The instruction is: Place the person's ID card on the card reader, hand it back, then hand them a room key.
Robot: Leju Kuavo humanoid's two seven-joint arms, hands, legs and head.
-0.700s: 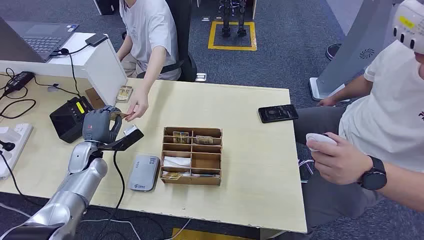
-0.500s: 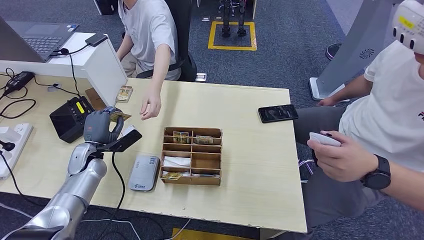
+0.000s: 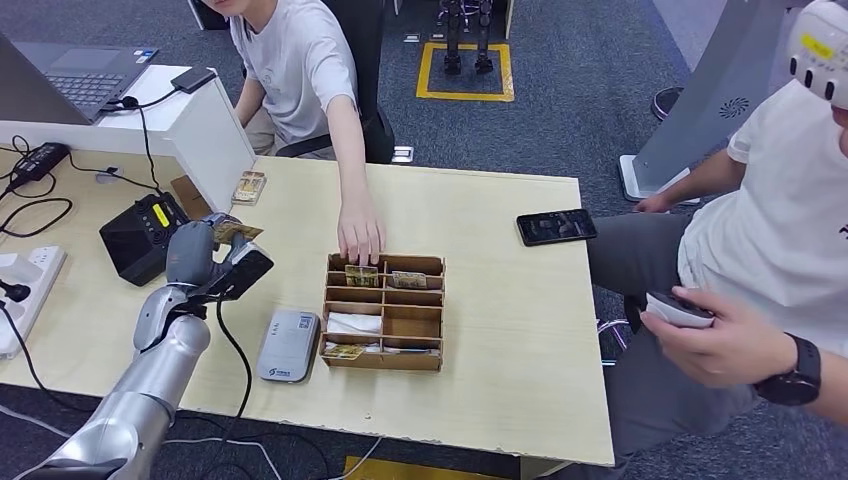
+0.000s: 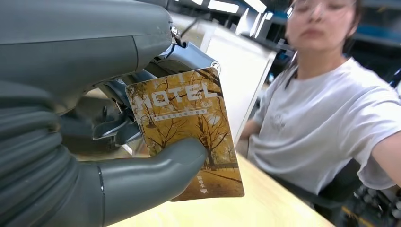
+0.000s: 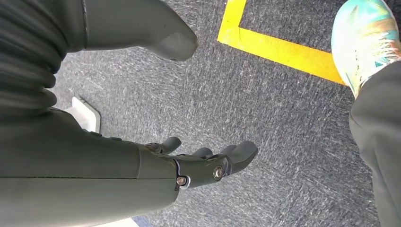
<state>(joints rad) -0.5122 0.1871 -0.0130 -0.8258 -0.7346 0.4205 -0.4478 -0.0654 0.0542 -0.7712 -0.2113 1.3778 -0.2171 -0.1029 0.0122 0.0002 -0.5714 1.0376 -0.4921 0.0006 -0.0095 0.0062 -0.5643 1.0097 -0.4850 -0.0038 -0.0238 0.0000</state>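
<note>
While raised beside the card reader [image 3: 142, 237], left robot hand [image 3: 205, 258] pinches the hotel card [image 4: 187, 130] betw. thumb & fingers.

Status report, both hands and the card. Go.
Left hand grips the hotel card, raised over the table. Right hand open, hanging over the floor. Person's hand at the wooden organizer.

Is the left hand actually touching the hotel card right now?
Touching. The left wrist view shows the left hand pinching the hotel card, with its thumb pressed across the card's printed face.
</note>
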